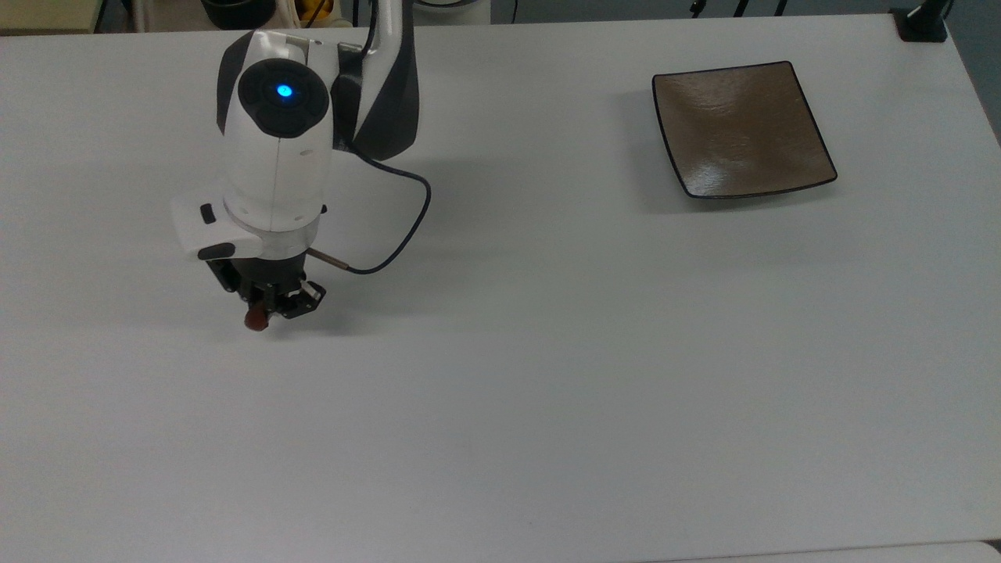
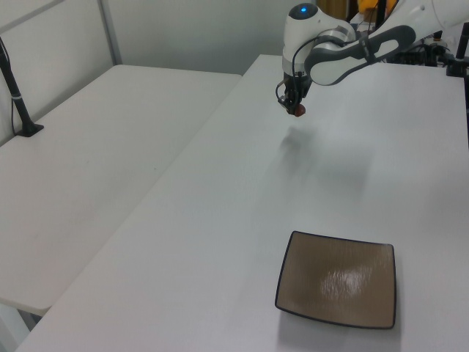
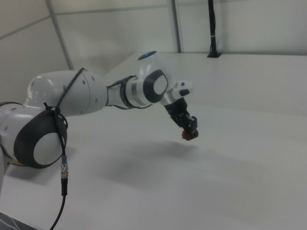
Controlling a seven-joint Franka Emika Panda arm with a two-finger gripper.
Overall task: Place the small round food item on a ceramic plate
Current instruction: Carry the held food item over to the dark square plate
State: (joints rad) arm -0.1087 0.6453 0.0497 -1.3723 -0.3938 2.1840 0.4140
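Observation:
The small round food item (image 1: 255, 319) (image 2: 297, 111) (image 3: 187, 135) is a glossy reddish-brown lump held between the black fingers of my gripper (image 1: 266, 311) (image 2: 294, 107) (image 3: 188, 129), which is shut on it and hangs well above the white table, with its shadow below in the left view. The ceramic plate (image 1: 740, 130) (image 2: 338, 289) is a square glossy brown plate with a thin black rim. It lies bare at the top view's upper right, far from the gripper.
The white table (image 1: 547, 375) stretches wide between gripper and plate. A second white table (image 2: 88, 176) adjoins it in the left view's left. A black clamp post (image 1: 923, 19) stands at the top view's far right corner. A thin black cable (image 1: 399, 234) loops off the wrist.

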